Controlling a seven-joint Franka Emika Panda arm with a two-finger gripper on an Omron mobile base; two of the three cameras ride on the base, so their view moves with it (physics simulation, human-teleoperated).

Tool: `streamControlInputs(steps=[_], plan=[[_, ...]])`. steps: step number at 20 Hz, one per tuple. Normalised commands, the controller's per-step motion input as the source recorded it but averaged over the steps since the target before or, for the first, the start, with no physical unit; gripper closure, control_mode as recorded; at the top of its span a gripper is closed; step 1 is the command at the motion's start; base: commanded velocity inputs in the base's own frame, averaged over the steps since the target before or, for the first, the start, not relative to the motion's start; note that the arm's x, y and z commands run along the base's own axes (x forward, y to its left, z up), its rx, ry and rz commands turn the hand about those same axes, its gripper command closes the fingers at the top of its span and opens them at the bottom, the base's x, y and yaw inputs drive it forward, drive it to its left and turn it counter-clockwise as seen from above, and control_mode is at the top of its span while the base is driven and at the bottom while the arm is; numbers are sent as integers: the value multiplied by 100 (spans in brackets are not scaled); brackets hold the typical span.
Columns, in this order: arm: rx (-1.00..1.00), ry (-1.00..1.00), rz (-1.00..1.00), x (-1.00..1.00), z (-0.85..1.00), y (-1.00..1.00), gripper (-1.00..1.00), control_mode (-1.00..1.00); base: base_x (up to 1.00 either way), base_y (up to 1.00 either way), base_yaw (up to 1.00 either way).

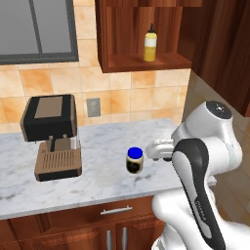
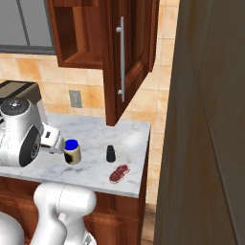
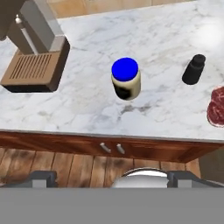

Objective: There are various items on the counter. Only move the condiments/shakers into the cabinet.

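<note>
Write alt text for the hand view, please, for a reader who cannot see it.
A blue-lidded jar stands upright mid-counter, seen from above. To its right stand a small black shaker and, at the picture's edge, a dark-red lumpy object; a brown coffee machine sits at upper left.

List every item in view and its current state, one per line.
Yellow squeeze bottle: upright on the cabinet shelf.
Blue-lidded jar: upright on the counter, lid on.
Black shaker: upright on the counter.
Red lumpy object: lying near the counter's edge.
Cabinet: door open.
</note>
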Motion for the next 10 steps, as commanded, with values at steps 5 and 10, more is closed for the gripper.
streamControlInputs(steps=[5,10], plan=[[0,-3,17,0,-15,-40,-100,-100,0,0,0],[-1,-5,21,-12,-73,-4,-100,-100,0,0,0]])
